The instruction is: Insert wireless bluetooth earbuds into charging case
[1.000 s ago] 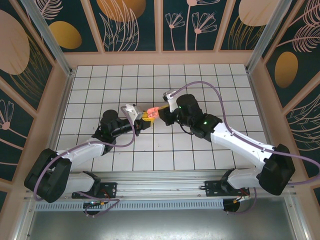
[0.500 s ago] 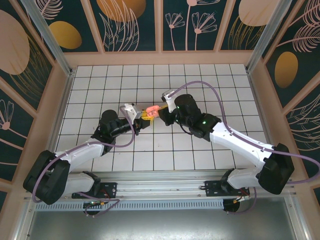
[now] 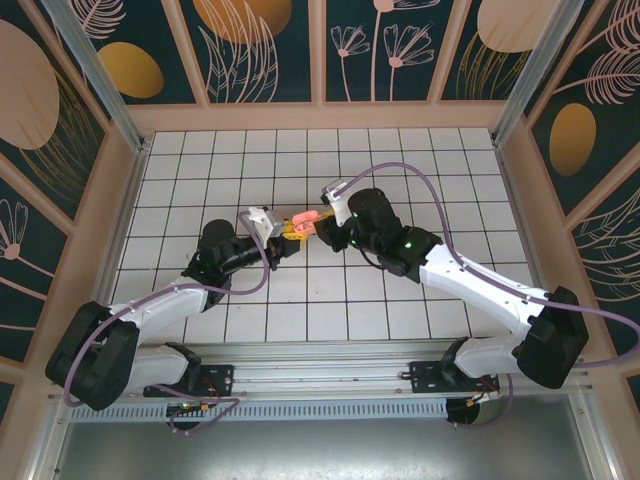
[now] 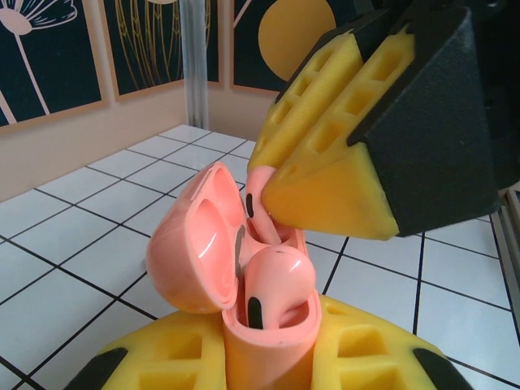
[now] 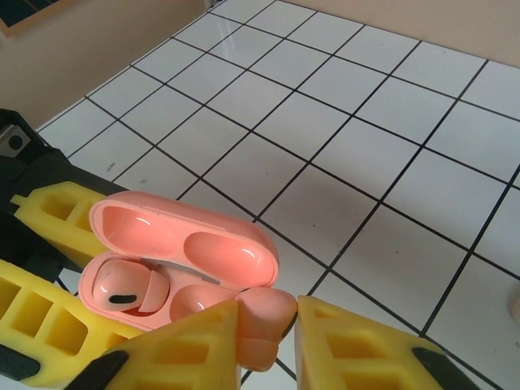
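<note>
If the right jaws release their pinched earbud (image 5: 264,325) misaligned, it could miss the charging case (image 5: 195,244) the left jaws clench.

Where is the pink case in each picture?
Top external: the pink case sits near the picture's middle.
Left wrist: the case is at the lower middle, lid open.
Right wrist: the case is at the lower left, lid open.
Shared landmark: the white tiled table under it.
</note>
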